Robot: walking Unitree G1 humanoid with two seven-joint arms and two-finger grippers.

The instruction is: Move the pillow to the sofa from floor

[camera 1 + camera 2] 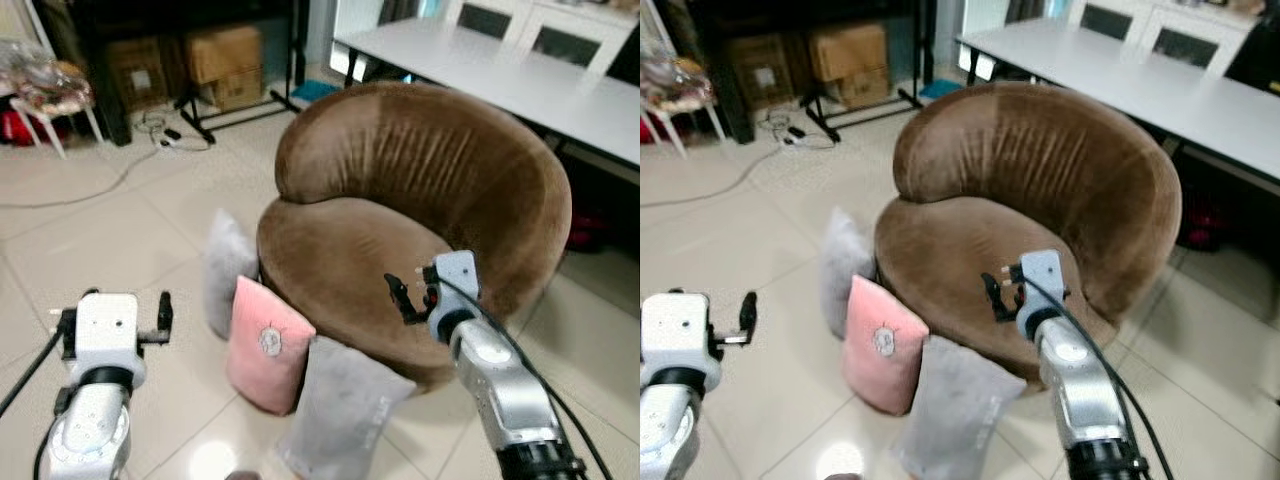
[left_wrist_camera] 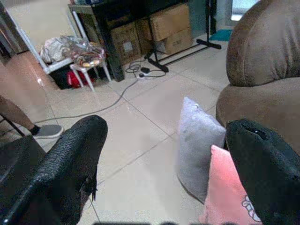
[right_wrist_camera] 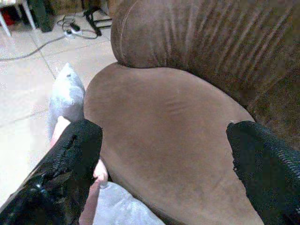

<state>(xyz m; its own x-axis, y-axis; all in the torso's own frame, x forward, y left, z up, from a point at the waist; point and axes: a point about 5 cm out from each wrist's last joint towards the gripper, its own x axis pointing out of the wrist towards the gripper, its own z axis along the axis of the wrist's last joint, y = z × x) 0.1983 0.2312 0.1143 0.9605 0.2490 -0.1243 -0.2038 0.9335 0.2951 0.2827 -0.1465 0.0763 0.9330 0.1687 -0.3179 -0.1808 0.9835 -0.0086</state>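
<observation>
pillows: three soft cushions lean on the tiled floor against the front of the round brown velvet sofa chair. There's a pink square pillow with a small round patch in the middle, a pale grey pillow just behind it, and a bigger grey pillow touching its other side, nearest the camera.

handling guess: looks light, squishy and floppy, nothing fragile. The fabric should give under the fingers, so I'd pinch a top corner or the upper edge, where it stands free of its neighbours. It'll probably sag once lifted.

which one: the task says just "the pillow", so can't tell which it means. Pink one sits most central between the arms.

left pincer: fingers spread wide, holding nothing, raised over bare floor off to the left of the pillows, pointing forward toward them.

right pincer: also wide apart and empty, hovering above the front edge of the sofa seat, well above the pillows.

sofa seat: bare, plenty of room to drop a pillow.

background: cardboard boxes and a white worktop farther back.
</observation>
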